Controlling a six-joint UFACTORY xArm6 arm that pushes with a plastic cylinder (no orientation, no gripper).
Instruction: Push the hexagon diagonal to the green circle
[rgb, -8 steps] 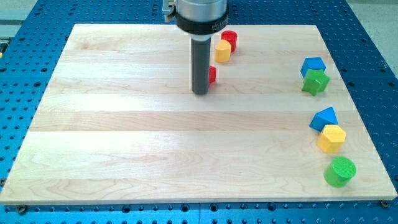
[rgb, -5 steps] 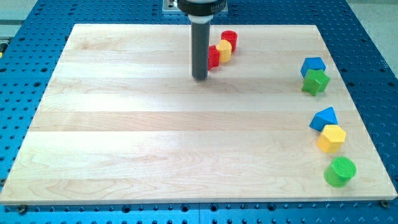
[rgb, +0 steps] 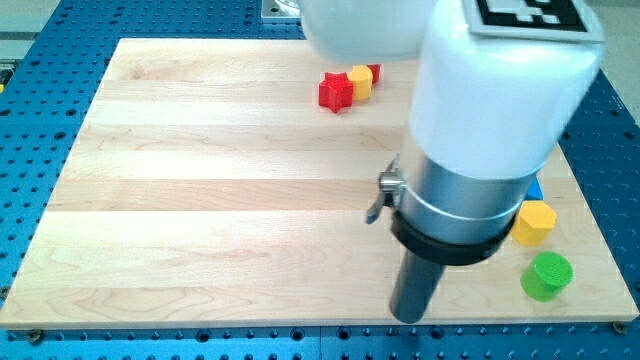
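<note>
The yellow hexagon (rgb: 535, 222) sits near the view's right edge, partly hidden by the arm. The green circle (rgb: 547, 276) lies just below it, slightly to the right. My tip (rgb: 409, 316) rests on the board near the view's bottom edge, well to the left of the green circle and below-left of the hexagon, touching neither. A sliver of a blue block (rgb: 537, 189) shows above the hexagon; the arm hides the rest of it.
A red star-shaped block (rgb: 337, 92), a yellow block (rgb: 359, 82) and a red block (rgb: 374, 72) cluster at the view's top centre. The arm's white body (rgb: 490, 80) covers the board's upper right and whatever lies there.
My tip has moved from beside the red block at the top centre down and right to the bottom edge. The arm now looms large and hides the upper-right blocks.
</note>
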